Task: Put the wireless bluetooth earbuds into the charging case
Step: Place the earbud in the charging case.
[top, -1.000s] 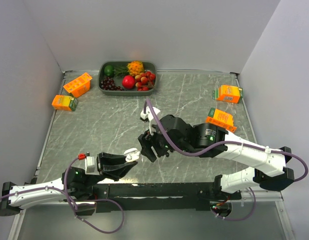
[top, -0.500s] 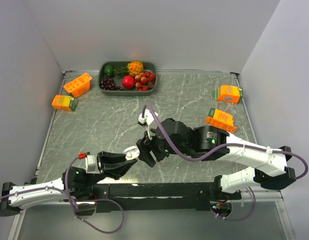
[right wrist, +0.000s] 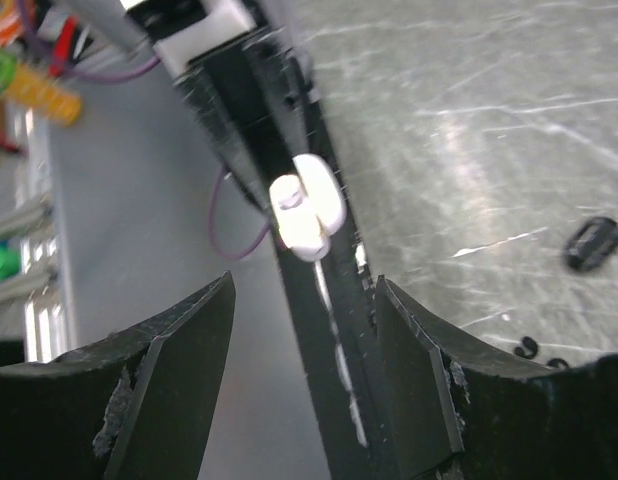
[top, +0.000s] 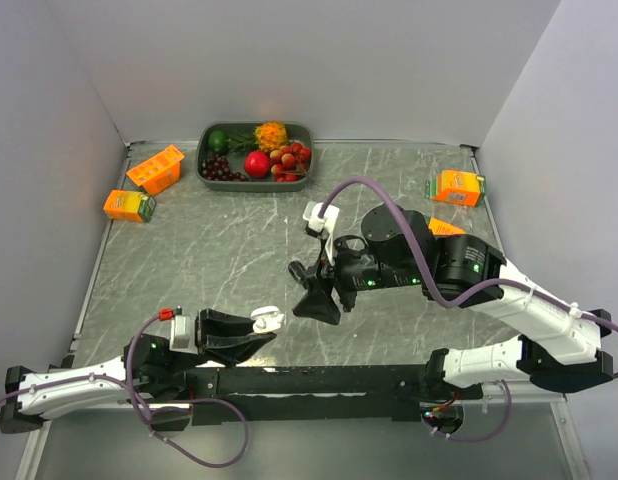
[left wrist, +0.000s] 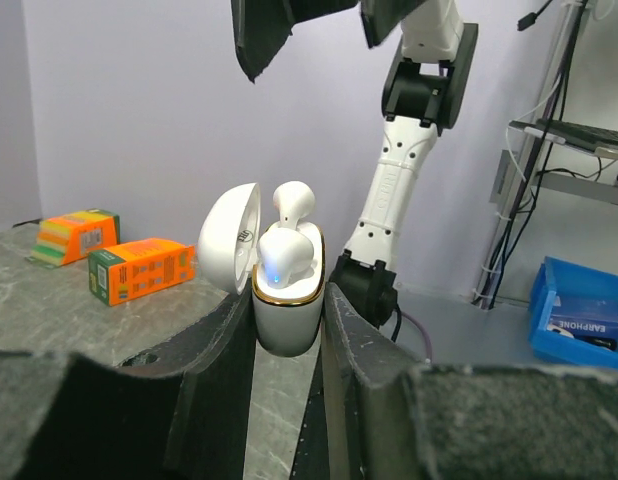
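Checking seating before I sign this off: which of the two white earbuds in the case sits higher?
The rear earbud in the charging case, farther from the left wrist camera: its top stands above the front earbud, which glows blue.

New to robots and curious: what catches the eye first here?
A white charging case, lid open with two white earbuds in it, is pinched in the left arm's jaws at the table's near edge. The right arm's jaws hang open and empty above it. A tray of fruit sits at the far edge.

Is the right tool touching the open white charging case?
Apart. The left wrist view shows the right tool above the open white charging case, with a clear gap between them.
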You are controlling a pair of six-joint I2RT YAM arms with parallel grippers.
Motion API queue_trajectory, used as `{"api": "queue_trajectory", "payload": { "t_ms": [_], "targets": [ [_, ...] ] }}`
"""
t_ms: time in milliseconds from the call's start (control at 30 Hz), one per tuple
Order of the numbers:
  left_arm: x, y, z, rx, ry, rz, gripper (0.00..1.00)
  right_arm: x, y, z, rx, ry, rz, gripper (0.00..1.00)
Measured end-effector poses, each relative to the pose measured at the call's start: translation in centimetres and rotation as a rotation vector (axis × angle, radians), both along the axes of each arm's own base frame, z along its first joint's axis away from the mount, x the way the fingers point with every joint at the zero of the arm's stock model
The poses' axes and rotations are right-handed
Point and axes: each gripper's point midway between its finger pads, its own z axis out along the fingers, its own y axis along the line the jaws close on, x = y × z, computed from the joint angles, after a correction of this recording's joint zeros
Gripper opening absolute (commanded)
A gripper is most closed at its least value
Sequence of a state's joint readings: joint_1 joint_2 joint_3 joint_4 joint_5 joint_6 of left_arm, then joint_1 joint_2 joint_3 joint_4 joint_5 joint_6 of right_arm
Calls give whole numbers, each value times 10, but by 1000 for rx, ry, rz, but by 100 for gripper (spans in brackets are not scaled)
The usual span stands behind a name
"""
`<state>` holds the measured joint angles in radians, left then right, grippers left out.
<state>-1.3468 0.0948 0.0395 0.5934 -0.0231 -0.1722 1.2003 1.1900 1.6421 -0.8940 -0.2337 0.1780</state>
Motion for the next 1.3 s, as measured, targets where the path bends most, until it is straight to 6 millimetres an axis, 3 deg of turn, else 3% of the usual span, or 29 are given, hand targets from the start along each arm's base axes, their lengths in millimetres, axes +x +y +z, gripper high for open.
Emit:
{"api": "queue_trajectory", "payload": {
  "t_ms": [233,400,800,1300],
  "targets": [
    [-8,-4,-3,15,4,-52,1,-22,5,-24,-38,75,126,78],
    [-9,-7,-7,31,5,-60,1,-25,9,-34,-41,114,144,82],
    [-9,-8,-8,36,7,-59,1,-22,22,-39,-4,180,115,75],
    [-6,-7,-7,33,15,-43,1,-20,30,-51,-33,220,95,74]
  ]
}}
